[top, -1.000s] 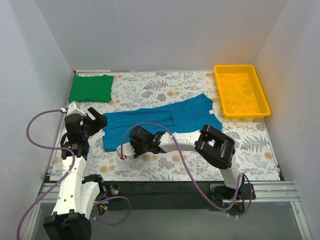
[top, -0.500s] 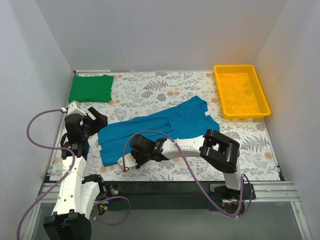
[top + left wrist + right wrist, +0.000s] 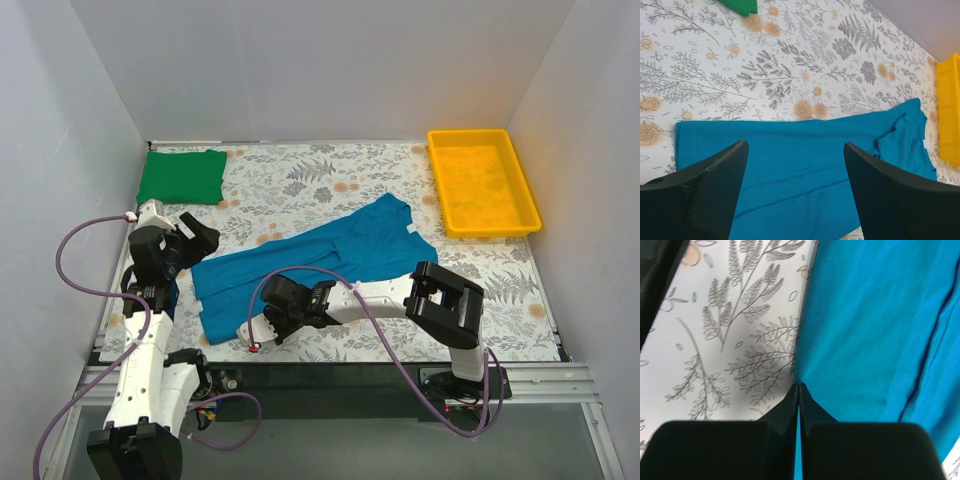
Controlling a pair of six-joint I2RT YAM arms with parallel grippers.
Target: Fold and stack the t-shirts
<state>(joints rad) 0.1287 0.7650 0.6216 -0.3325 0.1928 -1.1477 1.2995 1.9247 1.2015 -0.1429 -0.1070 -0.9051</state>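
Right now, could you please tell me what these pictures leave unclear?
Top view: the right arm covers the near hem of the teal shirt.
Right wrist view: the right gripper, shut, hides how much cloth it pinches.
Left wrist view: frame edges cut off the green shirt and yellow tray.

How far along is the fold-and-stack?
Done: the green t-shirt lies folded at the far left corner. In hand: the right end effector is shut on the near edge of the teal t-shirt, which lies stretched out and rumpled, not yet a neat fold. The left end effector hangs open above it, empty. Left: finish folding the teal one and stack the two.
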